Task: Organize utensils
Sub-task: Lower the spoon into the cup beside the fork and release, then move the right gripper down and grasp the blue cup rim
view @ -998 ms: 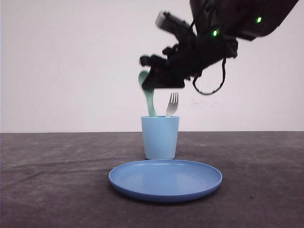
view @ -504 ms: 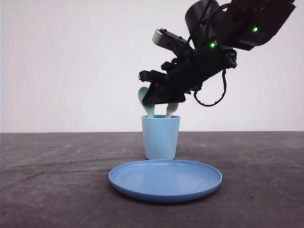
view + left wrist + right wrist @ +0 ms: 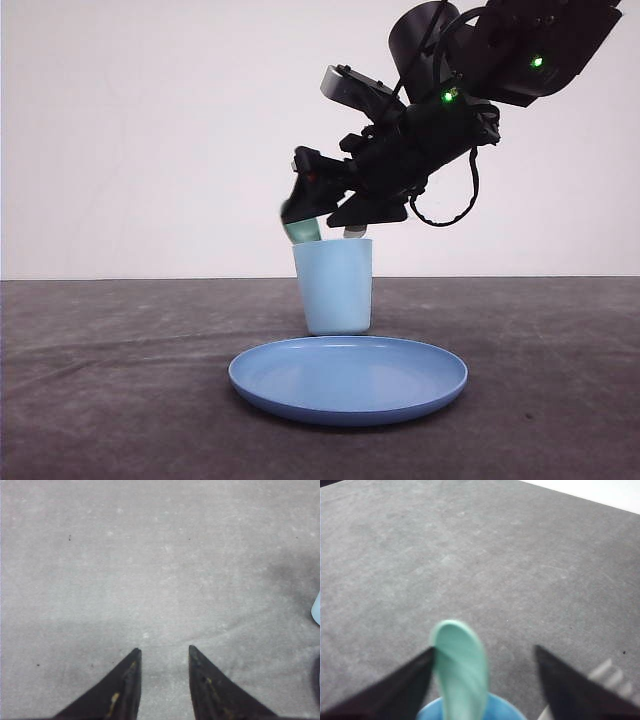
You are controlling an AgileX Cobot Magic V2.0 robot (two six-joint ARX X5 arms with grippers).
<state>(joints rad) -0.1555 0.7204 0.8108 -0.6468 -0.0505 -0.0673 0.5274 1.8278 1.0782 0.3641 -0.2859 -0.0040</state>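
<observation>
Dark grey tabletop (image 3: pixel 120 400) runs back to a plain white wall, with a round blue plate (image 3: pixel 348 380) in front and a light blue cup (image 3: pixel 333 287) standing just behind it, at the plate's 12 o'clock.

Over the last second the right gripper (image 3: pixel 325 212) has come down onto the cup's mouth. A second ago the spoon stood tall out of the cup and the fork's tines showed clear beside it; now the black fingers cover most of both. Only a bit of the green spoon (image 3: pixel 300 231) peeks out at the cup's 11 o'clock rim, and a sliver of the white fork (image 3: pixel 354 233) at 1 o'clock. The cup also looks nudged slightly leftward. Both utensils sit in the cup, so the sorting looks essentially done.

Reaching down from 1 o'clock, the right arm slopes steeply with the wrist high. In the right wrist view its fingers are spread wide, the spoon bowl (image 3: pixel 461 667) just beside one finger and the blurred fork tines (image 3: pixel 612 677) outside the other; nothing is clamped.

The left gripper (image 3: pixel 162 654) hovers over bare table, its fingers slightly apart and empty.
</observation>
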